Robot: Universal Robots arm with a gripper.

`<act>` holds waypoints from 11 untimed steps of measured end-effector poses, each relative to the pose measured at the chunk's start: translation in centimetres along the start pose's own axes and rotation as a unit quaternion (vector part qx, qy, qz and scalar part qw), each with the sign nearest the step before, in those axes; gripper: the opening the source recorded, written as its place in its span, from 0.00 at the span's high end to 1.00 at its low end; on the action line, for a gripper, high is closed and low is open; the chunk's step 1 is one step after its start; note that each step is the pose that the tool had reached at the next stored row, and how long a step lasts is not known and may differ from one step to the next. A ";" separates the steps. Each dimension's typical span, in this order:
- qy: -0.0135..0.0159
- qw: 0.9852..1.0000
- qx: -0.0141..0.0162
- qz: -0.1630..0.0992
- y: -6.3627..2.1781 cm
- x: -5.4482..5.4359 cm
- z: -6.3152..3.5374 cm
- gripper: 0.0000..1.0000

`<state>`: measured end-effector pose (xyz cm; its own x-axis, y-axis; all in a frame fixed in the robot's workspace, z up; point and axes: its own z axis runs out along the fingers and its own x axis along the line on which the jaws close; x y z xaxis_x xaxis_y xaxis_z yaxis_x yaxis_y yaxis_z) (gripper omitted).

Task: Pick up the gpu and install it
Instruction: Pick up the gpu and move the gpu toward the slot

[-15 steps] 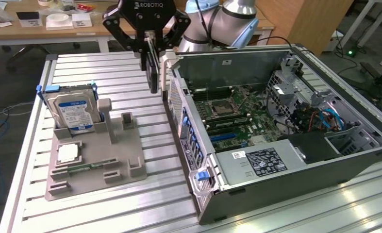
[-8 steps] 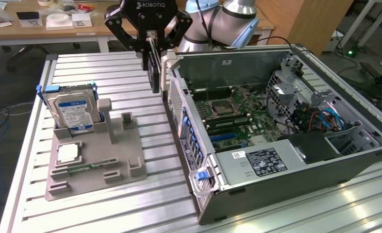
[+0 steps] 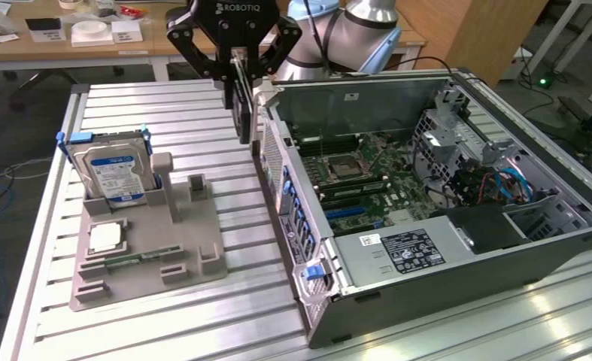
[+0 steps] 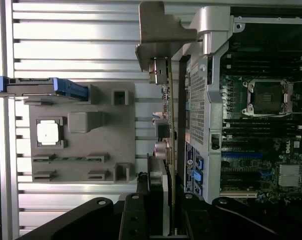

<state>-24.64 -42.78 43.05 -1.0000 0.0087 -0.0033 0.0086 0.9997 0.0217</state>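
My gripper is shut on the gpu, a thin dark card that hangs on edge in the air. It is held just outside the open computer case, beside the case's rear wall and above the slatted table. In the wrist view the gpu shows edge-on between my fingers, and its silver end bracket points away from me. The motherboard lies exposed inside the case, with its expansion slots to one side of the card.
A grey holder tray sits on the table at the exterior view's left. It carries a hard drive standing upright, a processor chip and a memory stick. A power supply fills the case's near corner. Desks stand behind.
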 end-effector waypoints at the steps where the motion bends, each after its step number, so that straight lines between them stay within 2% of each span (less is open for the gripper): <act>1: 0.000 1.000 0.000 0.000 0.00 -0.1 0.00 0.72; 11: 0.000 1.000 0.000 0.000 0.00 -0.6 0.00 0.72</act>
<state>-24.09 -42.78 43.05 -1.0000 0.0087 -0.0033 0.0086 0.9997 0.0216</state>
